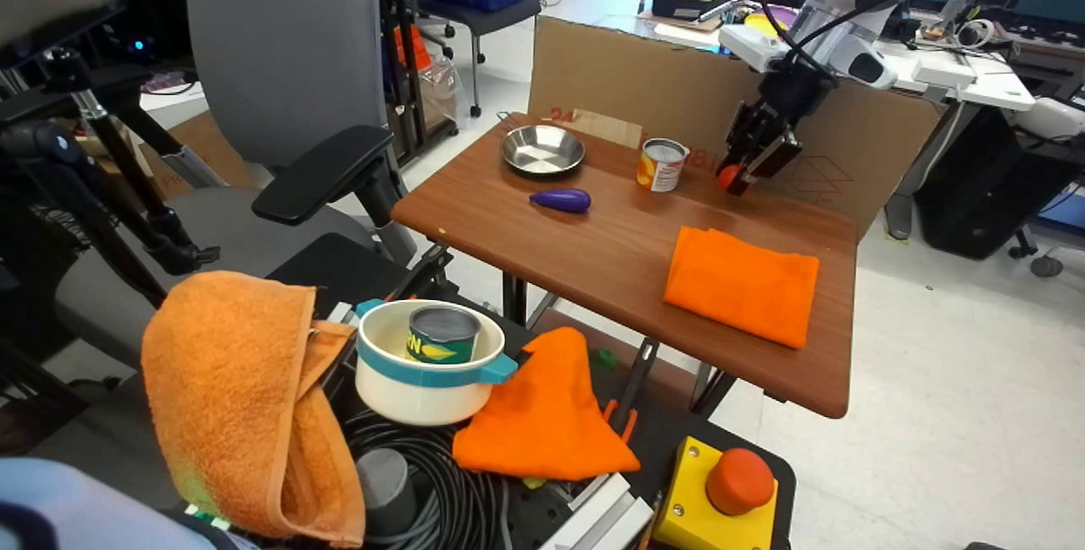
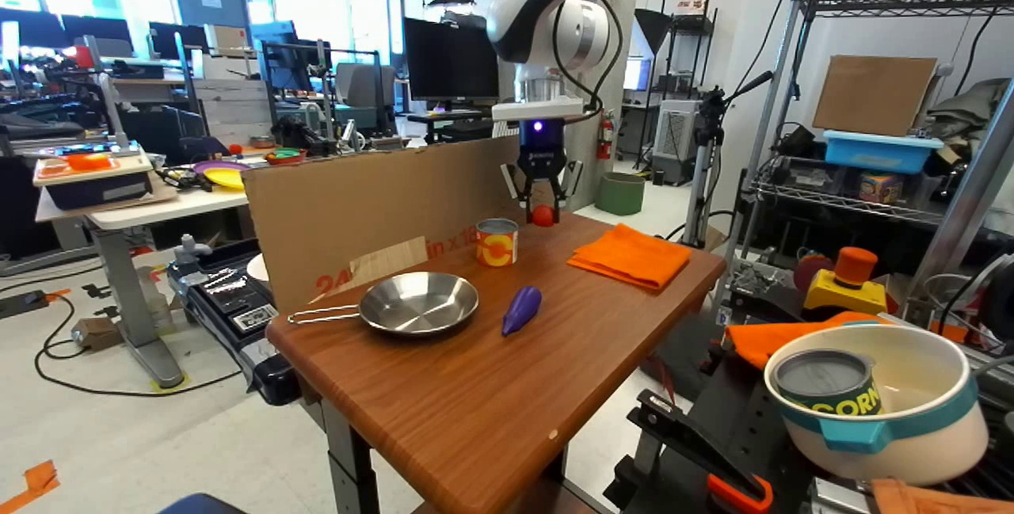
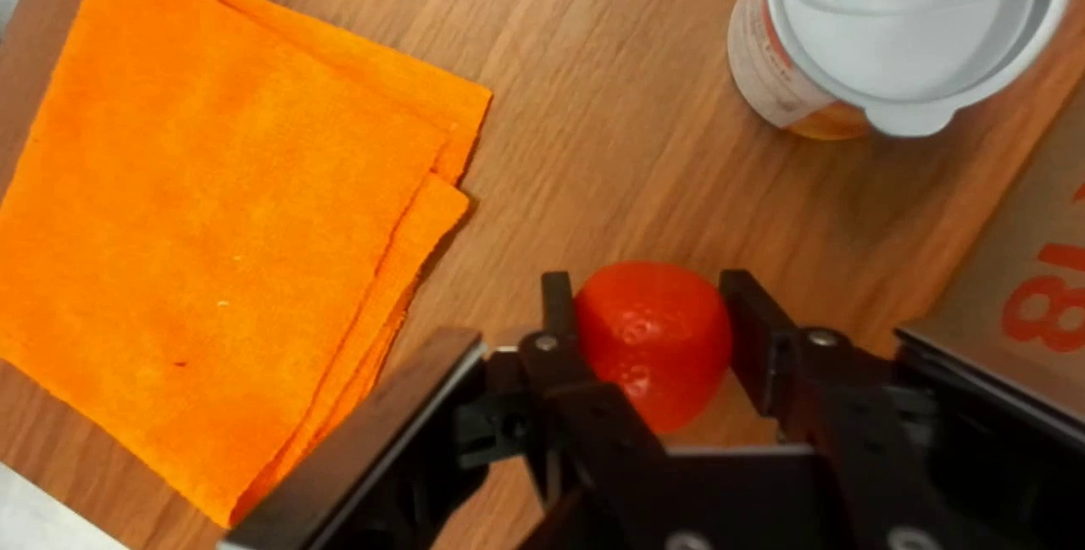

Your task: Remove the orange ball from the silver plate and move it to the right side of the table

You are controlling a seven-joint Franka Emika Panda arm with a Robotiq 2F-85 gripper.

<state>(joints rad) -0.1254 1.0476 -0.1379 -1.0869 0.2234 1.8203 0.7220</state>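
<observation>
I have the gripper (image 3: 646, 321) pinched on the orange-red ball (image 2: 543, 216) over the wooden table (image 1: 593, 262), near the cardboard panel (image 1: 636, 67), fingers (image 3: 756, 330) parted only as wide as it. They cover part of it; whether its underside touches wood I can't tell. My wrist view crops the food can (image 3: 907, 33) at the top. There the ball tapers toward the bottom edge, too round for me to fix a long axis. In an exterior view, the steel frying pan (image 2: 418, 304) points its wire handle (image 2: 325, 310) left.

Can (image 2: 497, 245), folded cloth (image 3: 220, 228), probable eggplant (image 2: 522, 310)
</observation>
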